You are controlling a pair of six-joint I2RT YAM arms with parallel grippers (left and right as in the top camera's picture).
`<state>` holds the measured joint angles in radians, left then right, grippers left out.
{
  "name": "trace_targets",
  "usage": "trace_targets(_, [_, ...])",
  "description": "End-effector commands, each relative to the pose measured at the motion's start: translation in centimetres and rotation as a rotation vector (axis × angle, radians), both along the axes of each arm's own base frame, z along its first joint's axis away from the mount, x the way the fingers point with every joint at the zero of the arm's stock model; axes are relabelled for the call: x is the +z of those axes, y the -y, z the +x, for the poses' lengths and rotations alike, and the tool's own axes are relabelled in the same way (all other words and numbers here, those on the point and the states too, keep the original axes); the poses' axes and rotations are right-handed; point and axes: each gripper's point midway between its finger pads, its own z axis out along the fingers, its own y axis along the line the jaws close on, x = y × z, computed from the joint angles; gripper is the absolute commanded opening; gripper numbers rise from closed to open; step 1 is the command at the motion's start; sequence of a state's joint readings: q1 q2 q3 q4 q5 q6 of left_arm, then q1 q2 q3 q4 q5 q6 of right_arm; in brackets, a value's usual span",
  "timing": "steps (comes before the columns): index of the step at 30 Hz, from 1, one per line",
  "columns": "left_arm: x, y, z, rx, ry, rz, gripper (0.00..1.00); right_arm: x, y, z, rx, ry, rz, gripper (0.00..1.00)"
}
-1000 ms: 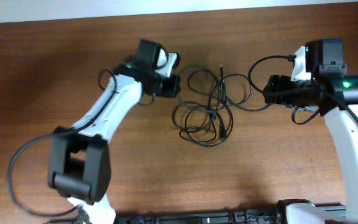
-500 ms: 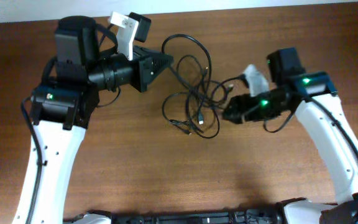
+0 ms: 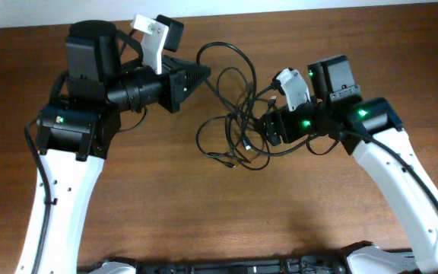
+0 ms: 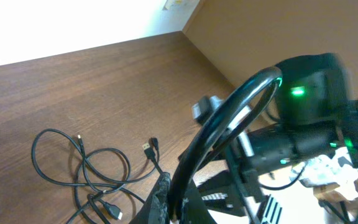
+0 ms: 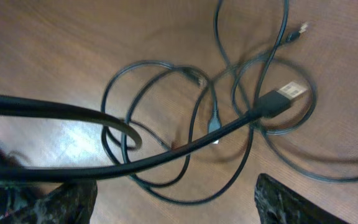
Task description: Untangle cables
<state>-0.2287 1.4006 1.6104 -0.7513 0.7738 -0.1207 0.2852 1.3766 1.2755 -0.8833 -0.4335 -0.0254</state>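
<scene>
Thin black cables point(image 5: 263, 109) with metal plugs lie looped on the desk point(image 3: 166, 198). The left claw point(image 3: 202, 74) is clamped on one loop; the right claw point(image 3: 266, 127) stands wide apart.

You're looking at a tabletop point(image 3: 204, 213) of brown wood grain with a low sheen that catches the light. The cables point(image 3: 235, 114) have smooth black jackets, slightly glossy, and one plug point(image 5: 289, 91) ends in bright bare metal. The arm shells point(image 3: 59, 198) are glossy white plastic, and the housings point(image 3: 90, 53) are matt black.

Wooden table point(image 3: 204, 217) — black cables point(image 5: 215, 121) looped on it
</scene>
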Motion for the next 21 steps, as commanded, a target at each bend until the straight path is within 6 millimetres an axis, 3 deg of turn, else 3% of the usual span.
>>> trace_targets(1, [1.8, 0.0, -0.1, 0.0, 0.073, -0.005, 0.0, 2.8, -1.2, -0.6, 0.059, 0.117, 0.007, 0.83])
trace_targets(6, [2.9, 0.9, -1.0, -0.074, 0.095, -0.059, 0.0, 4.6, -4.7, -0.6, 0.16, 0.231, 0.041, 0.84])
trace_targets(10, [4.1, 2.1, -3.4, -0.221, 0.08, -0.141, 0.0, 7.6, -5.1, 2.5, 0.115, 0.416, 0.061, 0.83])
trace_targets(11, [4.4, 2.2, -3.6, -0.237, 0.086, -0.152, 0.0, 8.1, -5.2, 2.8, 0.111, 0.439, 0.069, 0.74])
trace_targets(15, [5.0, 2.3, -3.3, -0.234, 0.107, -0.165, 0.0, 7.1, -5.1, 2.4, 0.112, 0.396, 0.055, 0.15])
trace_targets(16, [5.2, 2.3, -3.2, -0.23, 0.106, -0.173, 0.0, 6.9, -5.1, 2.3, 0.113, 0.387, 0.052, 0.05])
trace_targets(21, [5.2, 1.9, -2.2, -0.174, 0.131, -0.15, 0.05, 6.5, -4.9, 2.1, 0.113, 0.368, 0.044, 0.04])
